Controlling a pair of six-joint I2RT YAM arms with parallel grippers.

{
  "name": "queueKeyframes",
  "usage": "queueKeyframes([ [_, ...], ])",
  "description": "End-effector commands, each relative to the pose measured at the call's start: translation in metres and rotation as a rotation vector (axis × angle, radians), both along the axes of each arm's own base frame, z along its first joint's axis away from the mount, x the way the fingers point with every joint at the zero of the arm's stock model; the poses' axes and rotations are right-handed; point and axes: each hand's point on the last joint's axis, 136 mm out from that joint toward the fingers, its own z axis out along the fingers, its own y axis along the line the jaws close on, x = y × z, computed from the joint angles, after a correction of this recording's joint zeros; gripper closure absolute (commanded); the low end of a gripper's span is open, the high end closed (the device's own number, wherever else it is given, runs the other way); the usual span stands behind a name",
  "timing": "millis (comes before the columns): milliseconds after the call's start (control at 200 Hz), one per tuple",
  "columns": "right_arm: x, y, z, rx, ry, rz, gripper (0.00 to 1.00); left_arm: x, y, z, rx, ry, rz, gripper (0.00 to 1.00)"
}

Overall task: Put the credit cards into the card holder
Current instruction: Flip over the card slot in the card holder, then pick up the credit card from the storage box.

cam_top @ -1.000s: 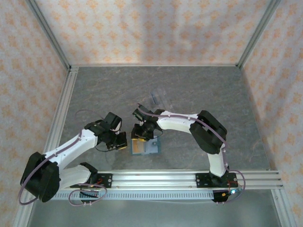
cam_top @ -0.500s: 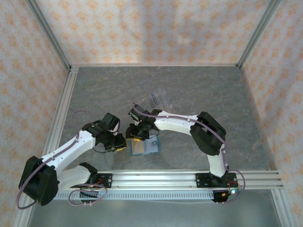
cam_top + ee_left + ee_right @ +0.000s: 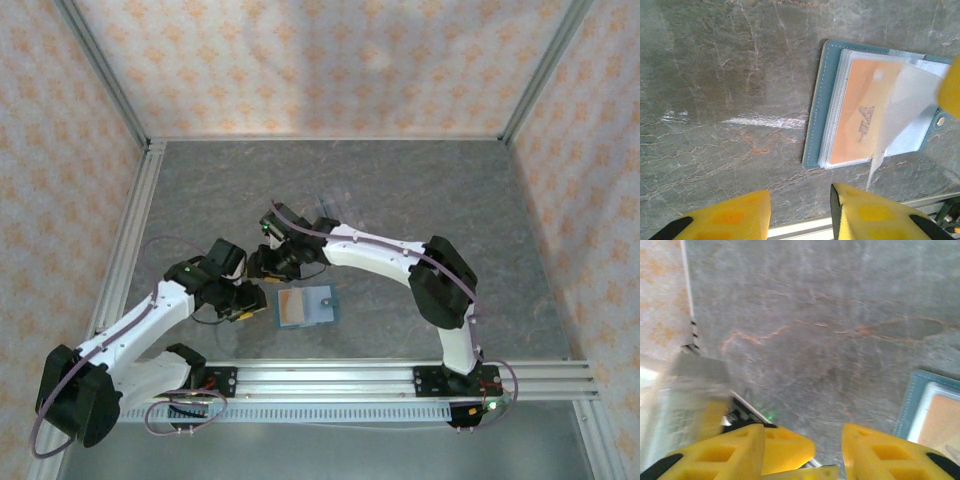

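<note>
Left wrist view is showing the left gripper (image 3: 799, 200) holding its two blocky yellow fingers apart, gripping nothing. Past them, off to their right and not touching, the card holder (image 3: 815, 105) is lying open and flat on the gray stone-look table (image 3: 715, 75). It has a teal stitched edge and shiny see-through pockets. A smooth orange-red card (image 3: 860, 110) is sitting inside, and one thin clear pocket (image 3: 905, 95) is curling up. The right gripper (image 3: 804, 432) is holding its yellow fingers apart too, with the card holder's corner beside its right finger
</note>
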Motion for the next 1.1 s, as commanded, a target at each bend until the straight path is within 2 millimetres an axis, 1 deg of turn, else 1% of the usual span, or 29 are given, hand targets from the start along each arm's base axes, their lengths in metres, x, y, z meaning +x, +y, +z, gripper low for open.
queueKeyframes([
  [0,0.001,-0.003,0.017,0.0,-0.023,0.039,0.52,0.003,0.006,0.01,0.01,-0.013,0.037,0.6],
  [80,0.004,-0.006,0.021,-0.011,-0.026,0.042,0.52,0.004,0.006,0.012,0.005,-0.02,0.042,0.58],
  [180,0.014,-0.017,0.028,-0.016,-0.047,0.024,0.52,0.005,0.006,0.013,0.002,-0.026,0.042,0.55],
  [335,0.041,-0.049,0.04,-0.089,-0.109,-0.016,0.51,0.008,0.002,0.018,-0.019,-0.041,0.034,0.5],
  [390,0.056,-0.065,0.044,-0.132,-0.14,-0.039,0.5,0.01,-0.001,0.021,-0.034,-0.051,0.028,0.48],
  [445,0.074,-0.085,0.048,-0.196,-0.182,-0.073,0.51,0.013,-0.004,0.025,-0.051,-0.065,0.019,0.47],
  [540,0.105,-0.118,0.054,-0.312,-0.243,-0.118,0.51,0.019,-0.01,0.033,-0.077,-0.097,0.002,0.41],
  [615,0.128,-0.139,0.054,-0.394,-0.281,-0.14,0.54,0.023,-0.013,0.039,-0.09,-0.117,-0.011,0.38],
  [676,0.145,-0.15,0.051,-0.46,-0.312,-0.133,0.55,0.027,-0.015,0.041,-0.092,-0.124,-0.018,0.37],
  [731,0.159,-0.155,0.047,-0.51,-0.328,-0.117,0.57,0.029,-0.015,0.04,-0.088,-0.121,-0.021,0.36],
  [796,0.172,-0.155,0.043,-0.556,-0.35,-0.085,0.59,0.032,-0.017,0.041,-0.087,-0.116,-0.023,0.36],
  [816,0.175,-0.155,0.037,-0.578,-0.349,-0.071,0.59,0.033,-0.017,0.041,-0.086,-0.116,-0.024,0.36],
  [846,0.181,-0.154,0.037,-0.597,-0.363,-0.057,0.59,0.034,-0.018,0.041,-0.085,-0.116,-0.025,0.36],
  [886,0.187,-0.154,0.03,-0.628,-0.367,-0.036,0.58,0.036,-0.018,0.041,-0.082,-0.117,-0.024,0.36],
  [896,0.189,-0.153,0.033,-0.629,-0.376,-0.034,0.58,0.036,-0.018,0.042,-0.082,-0.119,-0.025,0.36],
  [921,0.193,-0.153,0.025,-0.654,-0.378,-0.022,0.58,0.036,-0.017,0.041,-0.078,-0.116,-0.024,0.35],
  [951,0.199,-0.154,0.023,-0.67,-0.391,-0.02,0.57,0.038,-0.018,0.041,-0.076,-0.119,-0.026,0.36],
  [1096,0.21,-0.154,0.001,-0.702,-0.393,0.002,0.56,0.041,-0.018,0.038,-0.07,-0.105,-0.02,0.35],
])
